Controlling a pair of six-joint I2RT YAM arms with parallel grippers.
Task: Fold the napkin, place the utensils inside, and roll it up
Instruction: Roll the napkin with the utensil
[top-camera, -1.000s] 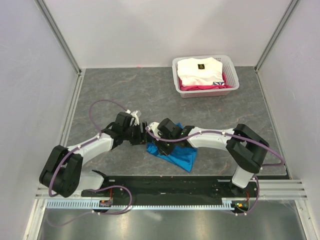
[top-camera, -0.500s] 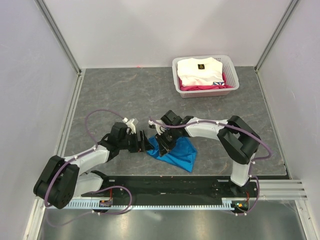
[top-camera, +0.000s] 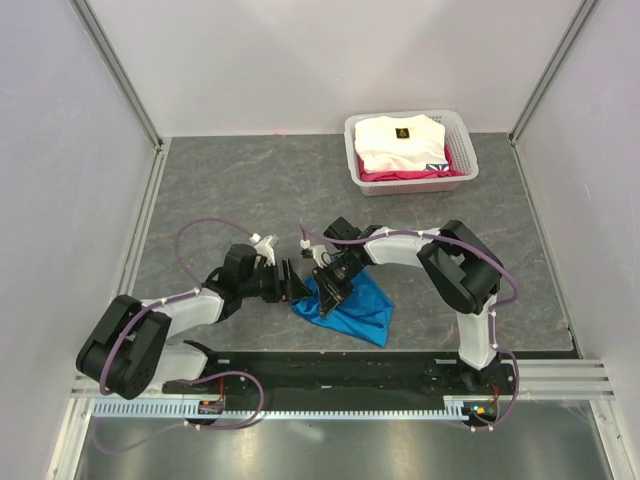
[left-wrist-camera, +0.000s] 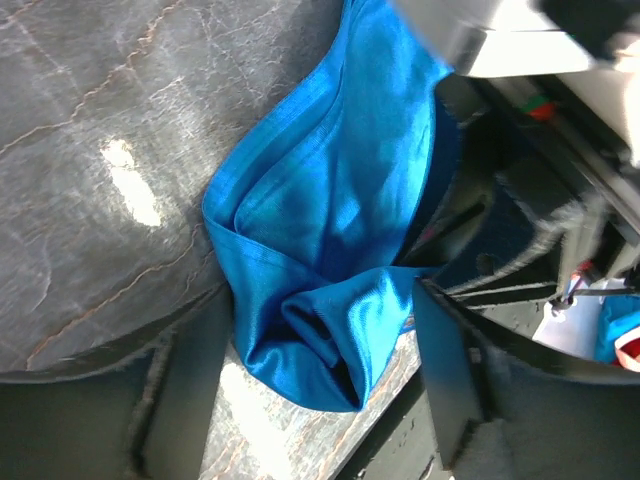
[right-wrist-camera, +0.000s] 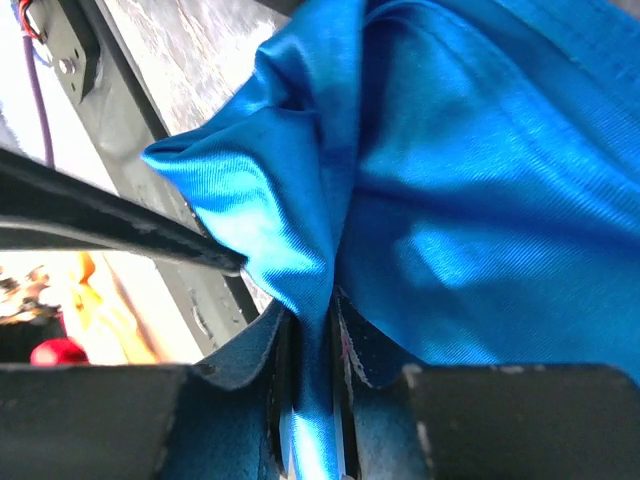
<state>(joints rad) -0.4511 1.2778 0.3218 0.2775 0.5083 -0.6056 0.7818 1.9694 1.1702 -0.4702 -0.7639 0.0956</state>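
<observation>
Reaching in from the left of the overhead view, the left claw now sits low on the surface, right at the napkin's left corner. 1 second ago it was higher in the frame and a little apart from the cloth. Its 2 fingers stand wide apart, straddling the bunched corner without gripping it, so it holds nothing.

The napkin lies at lower centre, just ahead of the arm bases, rumpled and loosely doubled, not flat. More of its blue shows than before, because the right arm has drawn its forearm off it.

To the right of that corner, the right claw is nearly closed, pinching a thin ridge of the napkin's upper left edge between its fingers; its wrist view shows the fold running straight into the gap. It has barely moved from where it was, and neither has the cloth.

I judge this as handing the corner across so that both claws can spread or fold the napkin: folding is barely begun. The utensils show in no view.

At the upper right, well apart, the basket of white and pink clothes has not moved.
</observation>
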